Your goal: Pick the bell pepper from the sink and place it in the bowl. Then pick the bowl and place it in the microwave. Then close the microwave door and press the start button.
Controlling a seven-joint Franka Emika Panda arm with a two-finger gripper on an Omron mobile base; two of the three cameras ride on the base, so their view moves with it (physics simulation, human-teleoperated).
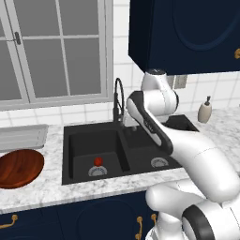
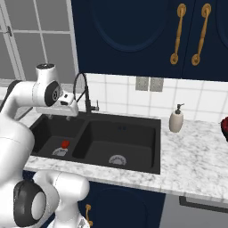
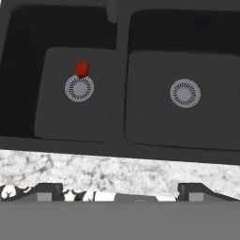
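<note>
Claw (image 3: 120, 190) spread wide with nothing between the tips, poised high above the sink (image 3: 119, 140) and looking down past the marble counter (image 3: 117, 171); two dark fingertips (image 3: 44, 190) rising at the bottom of the hand view, well apart; hand seen from the right base view at the end of the white arm, over the left basin near the faucet (image 2: 82, 91).

Pepper (image 1: 98, 161) small, glossy, red, sitting on the floor of the left basin, touching the far edge of the round steel drain (image 3: 79, 87); same pepper (image 2: 65, 144) in the right base view, just beside that drain; right basin holding a second drain (image 3: 185, 93).

Bowl (image 1: 18, 168) wide, shallow, reddish-brown wood, resting on the counter left of the sink, well apart from the pepper; grey ribbed tray (image 1: 21, 137) just behind the bowl, under the window (image 1: 51, 51).

Soap bottle (image 2: 177, 119) upright on the counter right of the sink, near the tiled wall; navy cabinets (image 2: 133, 35) with gold handles above.
</note>
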